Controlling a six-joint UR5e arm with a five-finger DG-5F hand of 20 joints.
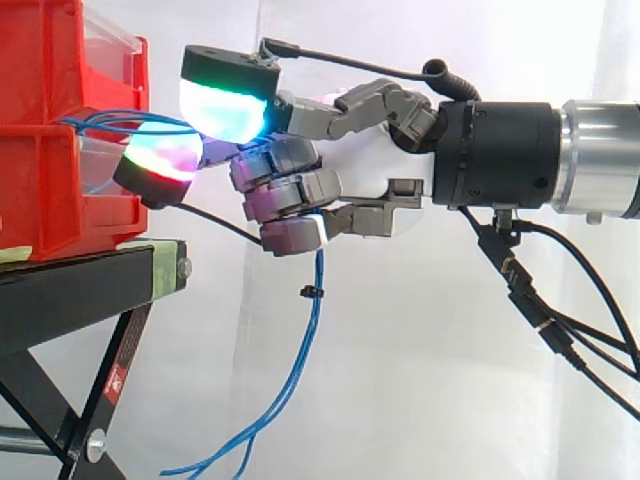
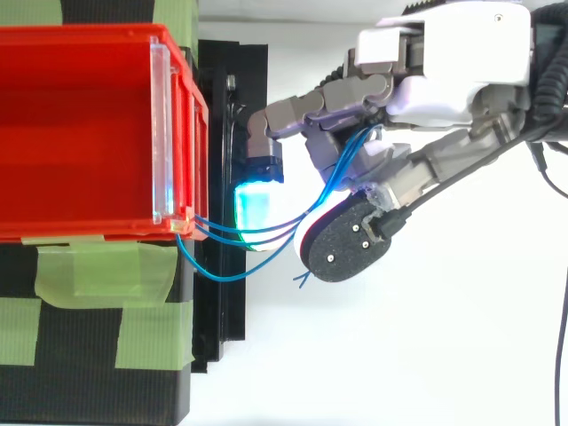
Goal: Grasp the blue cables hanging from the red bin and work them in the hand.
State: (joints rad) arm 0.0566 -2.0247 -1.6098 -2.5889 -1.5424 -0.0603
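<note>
The hand (image 1: 372,188) was held just beside the red bin (image 1: 45,190), fingers curled round the blue cables (image 1: 318,272). These were led from the bin's front edge through the grasp and hung below. The bin was carried by a black stand (image 1: 70,290).

Robot hand (image 1: 372,168): grey segmented fingers (image 1: 290,190), white palm, cyan-green glowing pads (image 1: 225,105); black wrist (image 1: 500,155), silver flange (image 1: 600,155).
</note>
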